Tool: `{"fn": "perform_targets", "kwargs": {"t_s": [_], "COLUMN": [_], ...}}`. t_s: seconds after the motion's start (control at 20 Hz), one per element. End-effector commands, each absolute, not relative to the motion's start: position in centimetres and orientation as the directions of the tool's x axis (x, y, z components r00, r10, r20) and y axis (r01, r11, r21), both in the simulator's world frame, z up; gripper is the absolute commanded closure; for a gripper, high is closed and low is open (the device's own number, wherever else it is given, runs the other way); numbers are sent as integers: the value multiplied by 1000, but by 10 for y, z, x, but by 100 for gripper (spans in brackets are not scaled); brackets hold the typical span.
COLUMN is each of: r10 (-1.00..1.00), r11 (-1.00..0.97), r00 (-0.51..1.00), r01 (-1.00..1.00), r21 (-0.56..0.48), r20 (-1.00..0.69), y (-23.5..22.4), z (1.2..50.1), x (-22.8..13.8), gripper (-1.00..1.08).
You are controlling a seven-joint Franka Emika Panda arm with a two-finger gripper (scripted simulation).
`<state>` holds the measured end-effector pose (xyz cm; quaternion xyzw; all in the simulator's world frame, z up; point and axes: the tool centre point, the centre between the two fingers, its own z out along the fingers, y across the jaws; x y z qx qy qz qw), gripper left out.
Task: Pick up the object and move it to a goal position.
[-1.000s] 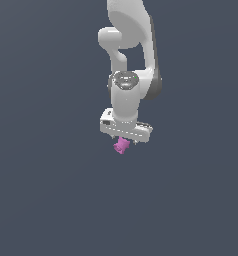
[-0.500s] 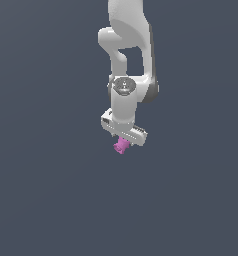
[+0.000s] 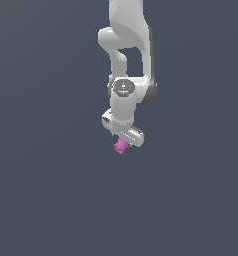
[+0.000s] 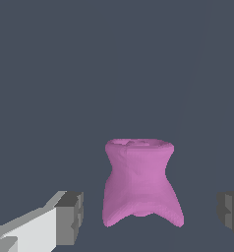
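The object (image 3: 120,146) is a tiny pink-magenta blocky piece, just under the white gripper (image 3: 124,138) in the exterior view. In the wrist view the object (image 4: 141,184) stands between the two grey fingertips (image 4: 71,216), with a clear gap on each side. The gripper (image 4: 151,215) is open around the object and does not touch it. The second fingertip shows only at the wrist picture's edge. The object's underside and what it rests on cannot be made out against the plain dark grey ground.
The white arm (image 3: 126,55) hangs down from the top of the exterior view. Everything else is a uniform dark grey background (image 3: 41,200) with no other objects or edges visible.
The wrist has come down a little and the hand has turned slightly over the object. The pink object has stayed in about the same place.
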<state>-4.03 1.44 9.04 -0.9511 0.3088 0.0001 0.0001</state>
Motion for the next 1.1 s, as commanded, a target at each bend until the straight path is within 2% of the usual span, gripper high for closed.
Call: {"fn": "perform_targets", "kwargs": {"t_s": [0.0, 0.9, 0.95, 1.05], "r10": [-588, -591, -591, -591], "r11": [-809, -806, -806, -806], "r00": [809, 806, 806, 806], "r01": [-588, -591, -591, -591], "r21": [0, 0, 0, 0], "r20": [0, 0, 0, 0], "y": [14, 14, 14, 14], "z": [90, 40, 40, 40], "x": [-40, -41, -41, -41], "gripper": [-92, -92, 108, 108]}}
